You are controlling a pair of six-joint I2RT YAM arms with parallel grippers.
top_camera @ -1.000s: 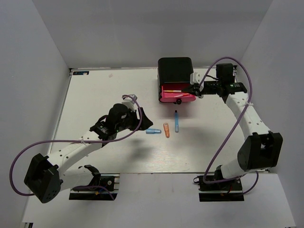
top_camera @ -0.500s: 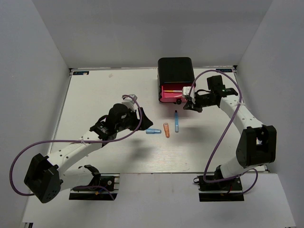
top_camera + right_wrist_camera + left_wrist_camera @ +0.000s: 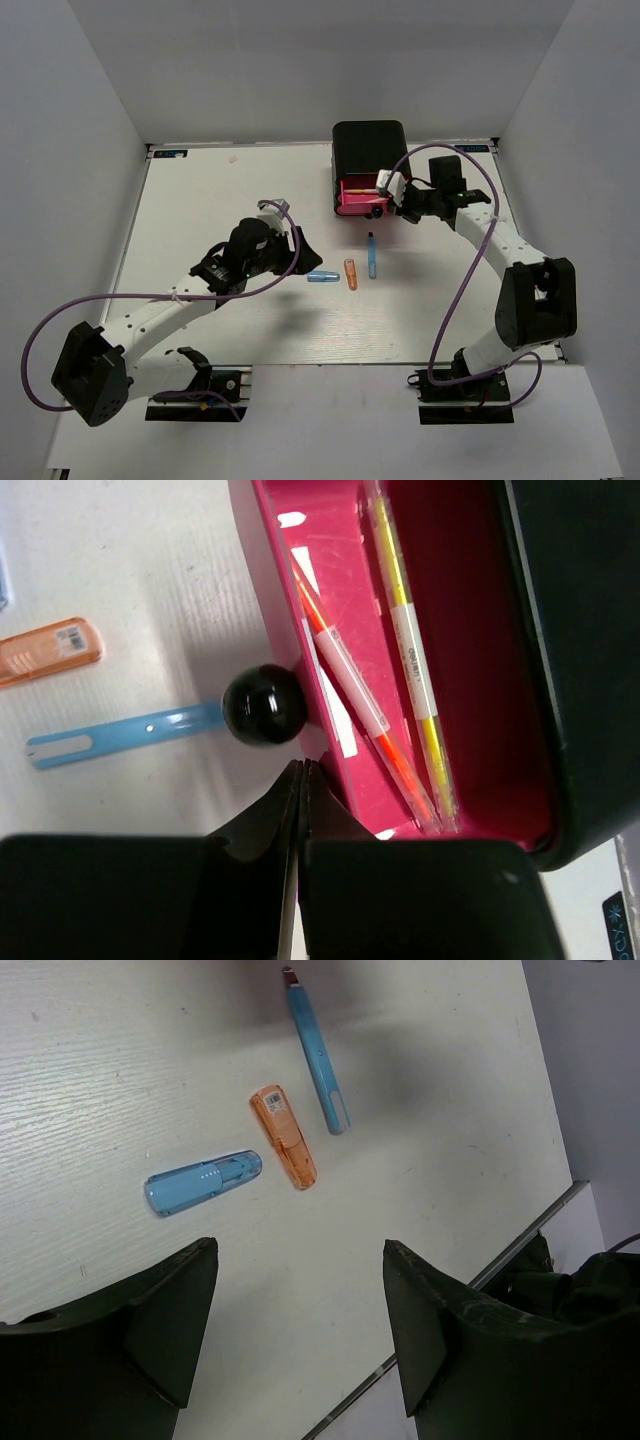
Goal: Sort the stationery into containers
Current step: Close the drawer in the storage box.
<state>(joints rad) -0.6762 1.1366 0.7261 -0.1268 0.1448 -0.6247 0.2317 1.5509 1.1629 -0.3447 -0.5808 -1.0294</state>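
Note:
One pink drawer [image 3: 355, 200] of the black cabinet [image 3: 368, 148] stands pulled out. In the right wrist view an orange stick [image 3: 365, 710] and a yellow-green stick [image 3: 410, 660] lie inside the drawer [image 3: 262, 570]. My right gripper [image 3: 302, 767] is shut and empty, its tips against the drawer front just beside the black knob [image 3: 263, 704]. On the table lie a blue pen [image 3: 371, 255], an orange cylinder [image 3: 350, 273] and a light-blue cylinder [image 3: 322, 277]. My left gripper [image 3: 298, 1250] hangs open just short of the light-blue cylinder [image 3: 203, 1182], holding nothing.
The table's near edge [image 3: 440, 1305] runs close behind my left fingers. The right arm's purple cable [image 3: 470, 280] loops over the table's right side. White walls close in the table on three sides.
My right gripper swung from the drawer's right side down to its front, then to the drawer's right front corner by the knob. The left arm and the loose stationery stayed put.

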